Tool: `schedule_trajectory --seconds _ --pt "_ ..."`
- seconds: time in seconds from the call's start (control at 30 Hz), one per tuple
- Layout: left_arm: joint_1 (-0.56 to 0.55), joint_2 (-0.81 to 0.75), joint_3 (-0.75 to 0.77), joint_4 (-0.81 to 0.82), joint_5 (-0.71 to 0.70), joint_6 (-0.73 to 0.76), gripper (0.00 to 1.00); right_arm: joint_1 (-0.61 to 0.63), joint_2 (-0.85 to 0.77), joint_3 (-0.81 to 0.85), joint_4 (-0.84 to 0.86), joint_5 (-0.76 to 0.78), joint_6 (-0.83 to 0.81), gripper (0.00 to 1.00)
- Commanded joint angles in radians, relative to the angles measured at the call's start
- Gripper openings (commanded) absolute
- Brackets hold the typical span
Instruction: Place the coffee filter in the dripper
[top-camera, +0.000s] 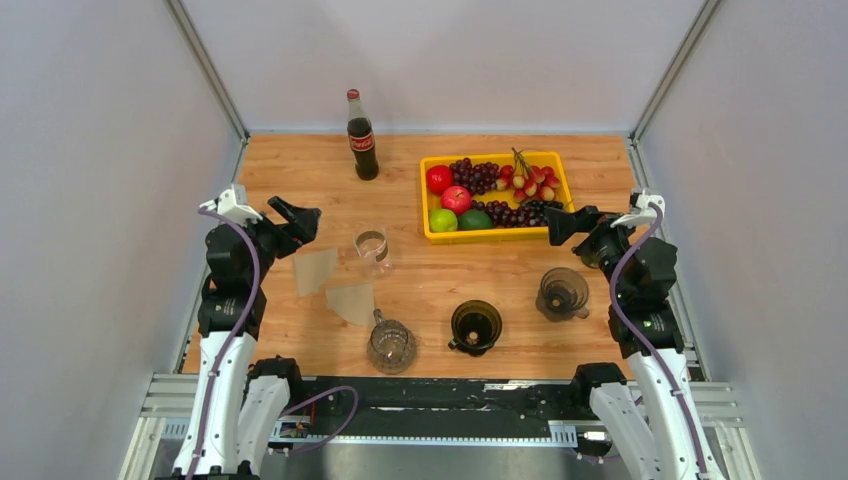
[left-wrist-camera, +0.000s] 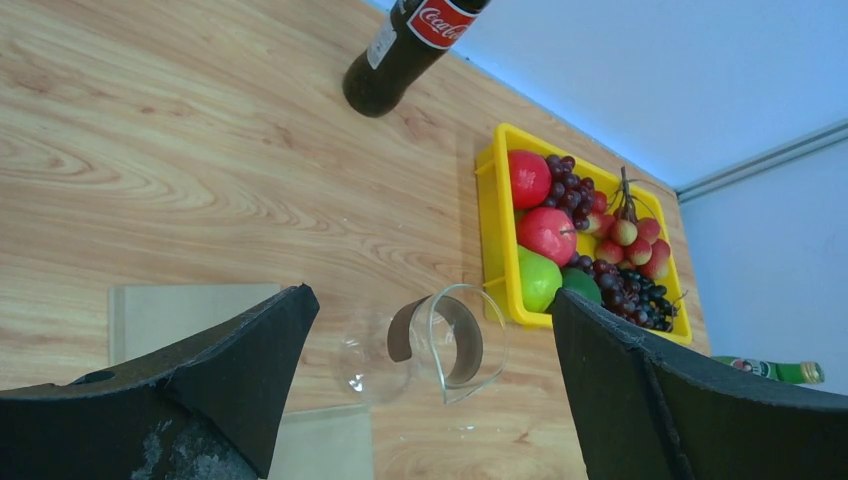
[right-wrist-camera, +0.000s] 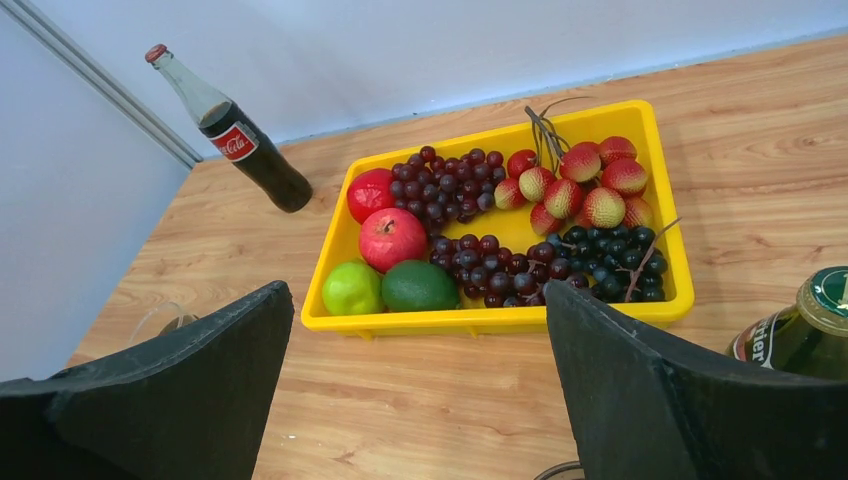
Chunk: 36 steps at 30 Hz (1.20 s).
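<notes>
Both arms are hovering over the wood-grain worktop (top-camera: 300, 160). The left end effector (top-camera: 298, 218) has its matte black fingers spread wide with nothing in them, and it's the same for the right end effector (top-camera: 560, 223).

I'll place everything off the glossy yellow plastic tray (top-camera: 497, 236), which is loaded with fruit:

- The coffee filters: two flat, tan paper fan shapes lying on the worktop, left of the tray and nearer the arms. One filter (top-camera: 314, 270) sits further left. The second filter (top-camera: 352, 301) is just beside it, closer to the arm bases.
- A clear glass cup (top-camera: 371, 247) stands between the filters and the tray's near-left corner.
- The dark round dripper (top-camera: 475, 325), which has a small handle, is straight out from the tray's front wall, near the worktop's near edge.
- A smoky glass cone-shaped vessel (top-camera: 562, 293) is out from the tray's near-right corner.
- A ribbed glass jug (top-camera: 390, 346) is left of the dripper.
- A cola bottle (top-camera: 361, 135) stands upright, left of the tray.
</notes>
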Motion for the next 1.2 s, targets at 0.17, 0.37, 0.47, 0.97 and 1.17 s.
schedule_trajectory --seconds 0.17,0.37,0.47,0.97,1.17 --pt "0.002 0.039 0.001 0.019 0.078 -0.018 1.00 -0.001 0.048 0.005 -0.005 -0.162 -0.001 1.00" --pt "0.002 0.067 -0.029 0.043 0.146 -0.027 1.00 0.000 0.200 0.046 -0.119 -0.382 0.003 1.00" --pt "0.002 0.067 -0.067 0.067 0.175 -0.020 1.00 0.032 0.251 0.020 -0.154 -0.410 0.008 1.00" --pt "0.002 0.072 -0.166 0.112 0.234 -0.033 1.00 0.488 0.385 -0.016 -0.345 -0.085 -0.003 0.91" --pt "0.002 0.089 -0.178 0.120 0.254 -0.037 1.00 0.522 0.394 -0.066 -0.343 -0.081 0.021 0.81"
